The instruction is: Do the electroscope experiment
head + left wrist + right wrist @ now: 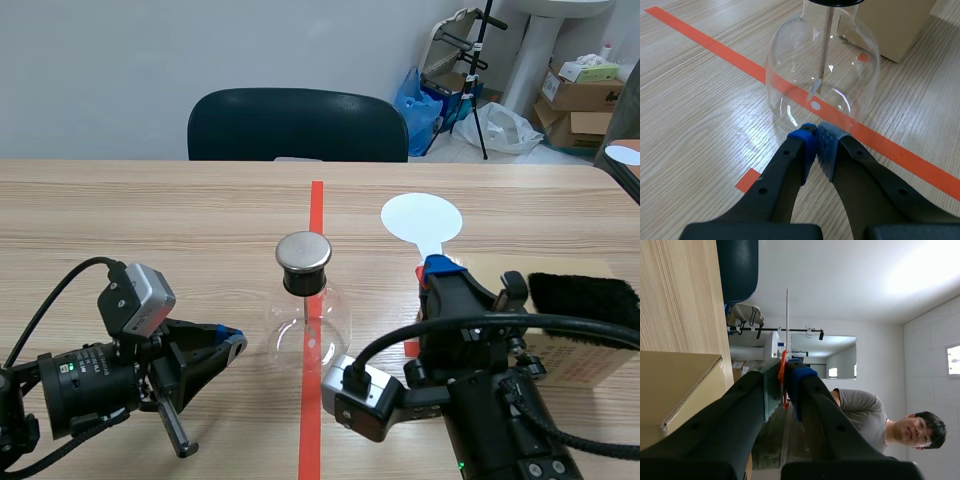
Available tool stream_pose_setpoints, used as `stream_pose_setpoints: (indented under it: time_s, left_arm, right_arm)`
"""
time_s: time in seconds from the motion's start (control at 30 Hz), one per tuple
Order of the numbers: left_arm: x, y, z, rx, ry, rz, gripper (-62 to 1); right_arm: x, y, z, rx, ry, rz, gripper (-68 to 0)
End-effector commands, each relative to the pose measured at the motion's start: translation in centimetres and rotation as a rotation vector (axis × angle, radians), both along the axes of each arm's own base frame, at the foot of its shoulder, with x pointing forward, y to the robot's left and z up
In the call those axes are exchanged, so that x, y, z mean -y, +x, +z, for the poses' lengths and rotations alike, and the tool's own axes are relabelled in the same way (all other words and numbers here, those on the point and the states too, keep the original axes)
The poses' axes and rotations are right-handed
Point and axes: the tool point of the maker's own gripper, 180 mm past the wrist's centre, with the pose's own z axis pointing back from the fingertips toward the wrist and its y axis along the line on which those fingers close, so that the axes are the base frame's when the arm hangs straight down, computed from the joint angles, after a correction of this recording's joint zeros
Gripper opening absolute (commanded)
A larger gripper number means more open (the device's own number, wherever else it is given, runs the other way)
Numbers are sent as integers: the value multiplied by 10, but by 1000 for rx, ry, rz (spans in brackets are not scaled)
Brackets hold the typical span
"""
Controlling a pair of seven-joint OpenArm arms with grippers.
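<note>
The electroscope, a clear glass flask (308,330) with a metal cap (303,253), stands on the orange tape line at mid-table. Inside it a thin rod with foil leaves (818,85) hangs down. My left gripper (232,340) lies low to the flask's left, shut on nothing. Its blue pads (807,142) meet just short of the glass base (821,80). My right gripper (440,268) stands to the flask's right, shut on the orange handle (783,371) of a white round paddle (421,218). The right wrist view shows the paddle edge-on (787,315) between the fingers.
A cardboard box (565,345) with a black furry cloth (583,297) on top sits at the right, close beside my right arm. A dark chair (297,125) stands behind the table's far edge. A person in a grey shirt (860,412) shows in the right wrist view.
</note>
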Motion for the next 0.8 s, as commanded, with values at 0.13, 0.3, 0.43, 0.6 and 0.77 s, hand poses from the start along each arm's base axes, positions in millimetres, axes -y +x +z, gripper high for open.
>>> stream_pose_setpoints:
  time_s: [0.13,0.3,0.43,0.6,0.77]
  left_arm:
    - [5,4,12,29,-35,-2,-578]
    - [5,4,12,29,-35,-2,-578]
    - [5,4,12,29,-35,-2,-578]
    - [5,4,12,29,-35,-2,-578]
    - [5,4,12,29,-35,-2,-578]
  right_arm:
    - [4,5,9,31,5,-11,-665]
    - [-2,4,9,31,2,19,-665]
    - [-13,1,8,29,-4,86,-665]
    - [-29,-3,8,32,-12,178,-665]
    - [-45,-11,7,30,-21,277,-665]
